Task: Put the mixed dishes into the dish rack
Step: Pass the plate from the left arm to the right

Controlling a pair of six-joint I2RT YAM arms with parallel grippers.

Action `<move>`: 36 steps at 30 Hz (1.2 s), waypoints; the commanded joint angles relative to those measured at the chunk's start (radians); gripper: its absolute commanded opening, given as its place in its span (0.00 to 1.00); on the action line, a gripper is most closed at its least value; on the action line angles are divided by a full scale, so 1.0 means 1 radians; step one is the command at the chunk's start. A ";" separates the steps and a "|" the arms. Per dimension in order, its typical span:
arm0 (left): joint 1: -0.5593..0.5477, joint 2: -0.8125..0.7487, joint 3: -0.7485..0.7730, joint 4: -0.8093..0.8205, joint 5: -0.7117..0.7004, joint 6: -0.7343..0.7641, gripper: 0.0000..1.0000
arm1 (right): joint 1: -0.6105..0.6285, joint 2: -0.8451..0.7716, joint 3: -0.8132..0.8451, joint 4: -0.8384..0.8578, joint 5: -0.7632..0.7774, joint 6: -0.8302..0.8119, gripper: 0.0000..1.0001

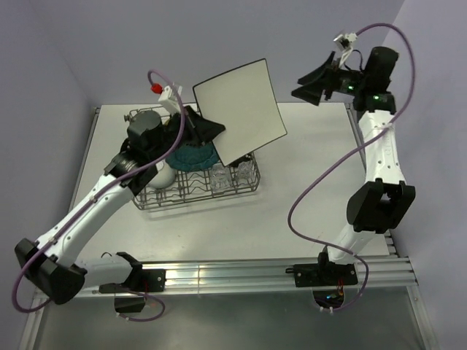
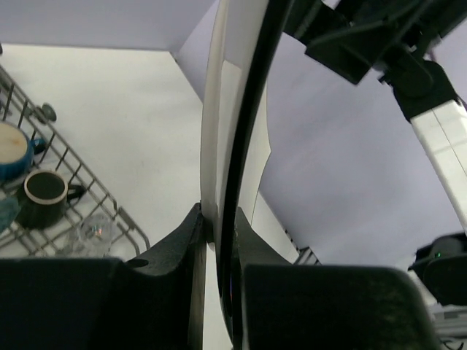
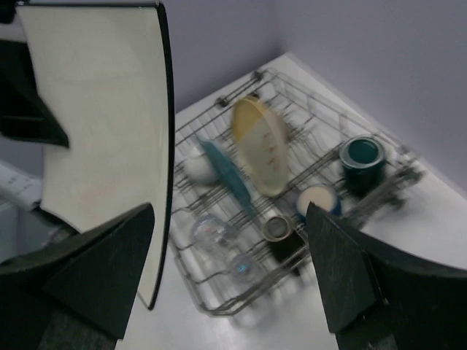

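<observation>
My left gripper (image 1: 208,131) (image 2: 217,219) is shut on the left edge of the white square plate (image 1: 241,109) (image 2: 233,109) (image 3: 95,131), holding it tilted in the air over the right part of the dish rack (image 1: 197,200) (image 3: 241,302) (image 2: 109,204). In the rack stand a teal plate (image 1: 191,157) (image 3: 226,179), a yellow-cream plate (image 3: 263,146), a white bowl (image 1: 164,176) (image 3: 197,168), three mugs (image 3: 361,157) (image 3: 317,200) (image 3: 281,233) and two clear glasses (image 3: 211,233) (image 3: 244,266). My right gripper (image 1: 314,84) (image 3: 230,211) hangs open and empty, high at the far right.
The rack sits on a white table (image 1: 306,168) with purple walls behind. An aluminium rail (image 1: 241,273) runs along the near edge by the arm bases. The right arm's purple cable (image 1: 321,182) loops over the table's right side.
</observation>
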 commanded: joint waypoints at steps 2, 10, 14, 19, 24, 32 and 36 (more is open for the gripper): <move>0.002 -0.164 -0.068 0.232 0.042 -0.020 0.00 | 0.132 -0.009 -0.178 1.011 -0.141 0.892 0.93; 0.005 -0.326 -0.202 0.242 0.026 -0.061 0.00 | 0.301 0.249 -0.075 2.115 -0.284 1.939 1.00; 0.005 -0.374 -0.235 0.238 0.020 -0.073 0.00 | 0.356 0.189 -0.147 2.116 -0.306 1.896 1.00; 0.005 -0.411 -0.238 0.198 -0.015 -0.064 0.00 | 0.376 0.131 -0.231 2.116 -0.307 1.843 1.00; 0.005 -0.416 -0.232 0.173 -0.067 -0.066 0.00 | 0.376 0.072 -0.262 2.117 -0.310 1.772 1.00; 0.008 -0.403 -0.200 0.161 -0.063 -0.060 0.00 | 0.362 0.210 -0.019 2.120 -0.316 1.937 1.00; 0.008 -0.422 -0.173 0.129 -0.078 -0.044 0.00 | 0.362 0.237 0.057 2.119 -0.318 1.965 1.00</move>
